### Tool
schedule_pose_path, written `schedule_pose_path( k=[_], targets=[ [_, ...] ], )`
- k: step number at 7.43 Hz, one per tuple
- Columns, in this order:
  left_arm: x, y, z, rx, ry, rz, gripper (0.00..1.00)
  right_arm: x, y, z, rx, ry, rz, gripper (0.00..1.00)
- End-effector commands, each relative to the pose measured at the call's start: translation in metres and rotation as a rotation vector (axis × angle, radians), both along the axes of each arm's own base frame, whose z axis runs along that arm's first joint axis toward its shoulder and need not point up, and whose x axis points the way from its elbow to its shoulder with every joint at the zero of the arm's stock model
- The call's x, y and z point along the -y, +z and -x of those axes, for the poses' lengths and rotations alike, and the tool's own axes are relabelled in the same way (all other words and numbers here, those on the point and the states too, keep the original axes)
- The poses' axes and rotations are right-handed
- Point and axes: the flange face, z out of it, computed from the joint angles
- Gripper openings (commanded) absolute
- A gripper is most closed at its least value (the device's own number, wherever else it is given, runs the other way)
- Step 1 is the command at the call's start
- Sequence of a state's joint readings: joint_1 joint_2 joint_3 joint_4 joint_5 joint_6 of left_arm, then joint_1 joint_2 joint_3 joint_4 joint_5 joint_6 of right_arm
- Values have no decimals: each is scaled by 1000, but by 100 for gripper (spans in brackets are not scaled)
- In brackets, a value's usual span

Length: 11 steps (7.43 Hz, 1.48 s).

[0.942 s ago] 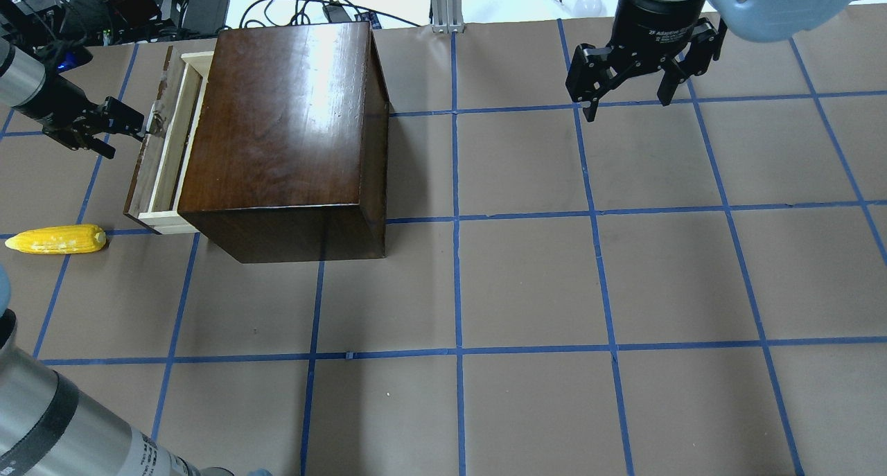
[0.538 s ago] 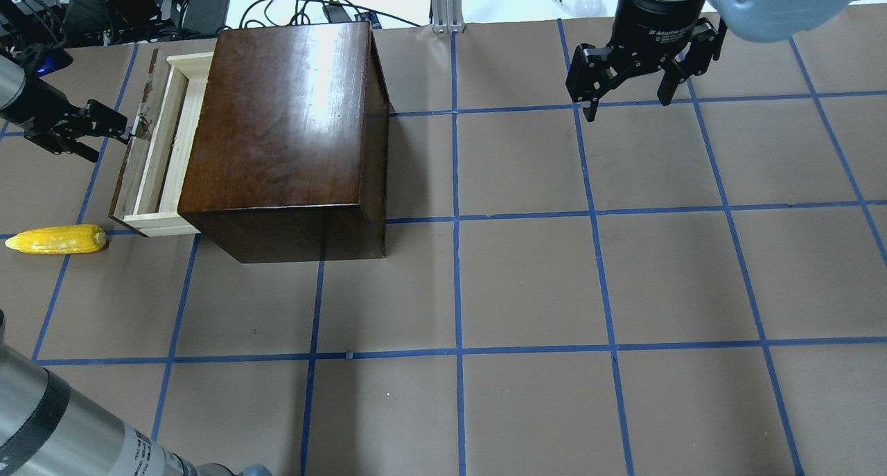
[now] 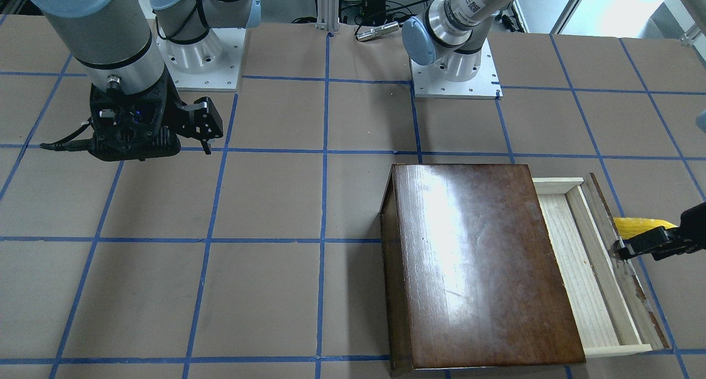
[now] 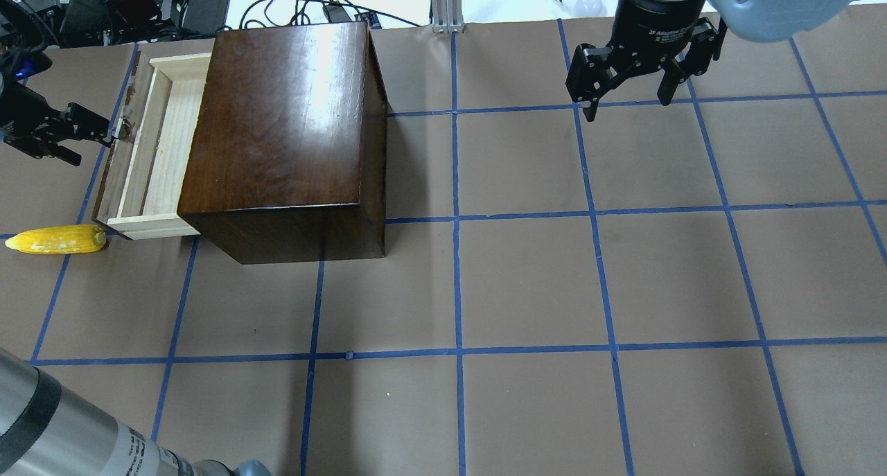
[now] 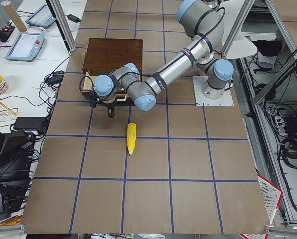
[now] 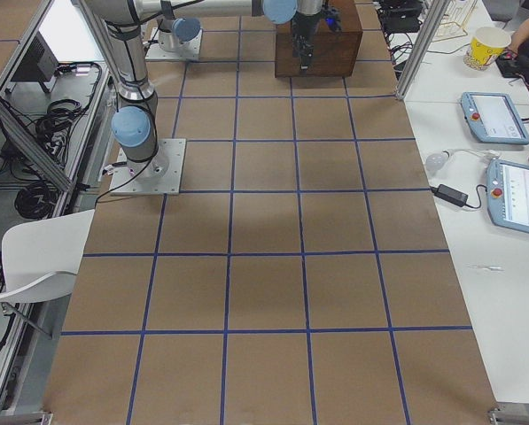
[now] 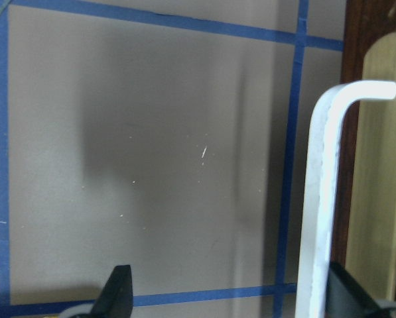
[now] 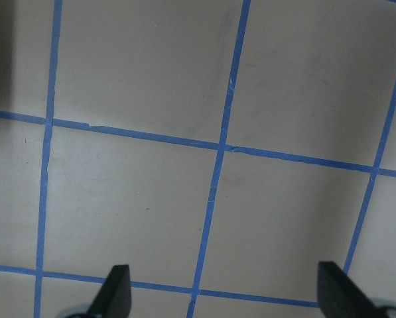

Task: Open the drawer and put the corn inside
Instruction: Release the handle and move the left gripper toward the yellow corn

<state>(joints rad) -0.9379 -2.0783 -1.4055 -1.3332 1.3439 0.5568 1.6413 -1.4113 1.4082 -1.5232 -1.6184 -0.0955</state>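
The drawer point(image 4: 149, 157) stands partly pulled out of the dark-brown cabinet point(image 4: 277, 122), and its pale wood tray is empty; it also shows in the front view point(image 3: 579, 268). My left gripper point(image 4: 93, 140) is open at the drawer's front panel. In the left wrist view, the white bail handle point(image 7: 320, 199) lies just inside one finger point(image 7: 347, 291). The corn point(image 4: 55, 240) lies on the table near the drawer's front corner, apart from the gripper. My right gripper point(image 4: 627, 109) is open and empty above the table at the far right.
Cables and power bricks point(image 4: 138, 8) lie beyond the table's far edge behind the cabinet. An aluminium post point(image 4: 447, 1) stands at the far middle. Brown paper with a blue tape grid point(image 4: 527, 282) covers the table right of the cabinet.
The drawer has slid further out of the cabinet toward the left. My left gripper has moved left with it. The corn and the right arm have not moved.
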Motion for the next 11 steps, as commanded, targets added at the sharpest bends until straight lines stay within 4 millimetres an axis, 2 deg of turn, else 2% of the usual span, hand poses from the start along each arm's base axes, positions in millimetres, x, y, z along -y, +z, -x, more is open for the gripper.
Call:
schedule_pose_path(
  k=[1,3,4,5,6,7,8,9,10,11],
  targets=[
    [0,18,-5,32,0,5,100,0,0,0,0,0,-2,100],
    [0,26,-4,41,-1,15,100,0,0,0,0,1,0,100],
    [0,45,-4,77,-26,31,100,0,0,0,0,1,0,100],
    [-10,79,0,145,-126,27,100,0,0,0,0,0,0,100],
    [-34,124,10,166,-219,-7,100,0,0,0,0,0,0,100],
    [-50,154,18,204,-235,-40,100,0,0,0,0,0,-2,100],
    [-59,160,21,217,-258,-42,100,0,0,0,0,1,-2,100],
    [-64,155,11,227,-361,-52,100,0,0,0,0,1,0,100],
    [-76,151,-10,242,-506,-64,100,0,0,0,0,0,0,100],
    [-85,137,-33,223,-601,-60,100,0,0,0,0,1,0,100]
  ],
)
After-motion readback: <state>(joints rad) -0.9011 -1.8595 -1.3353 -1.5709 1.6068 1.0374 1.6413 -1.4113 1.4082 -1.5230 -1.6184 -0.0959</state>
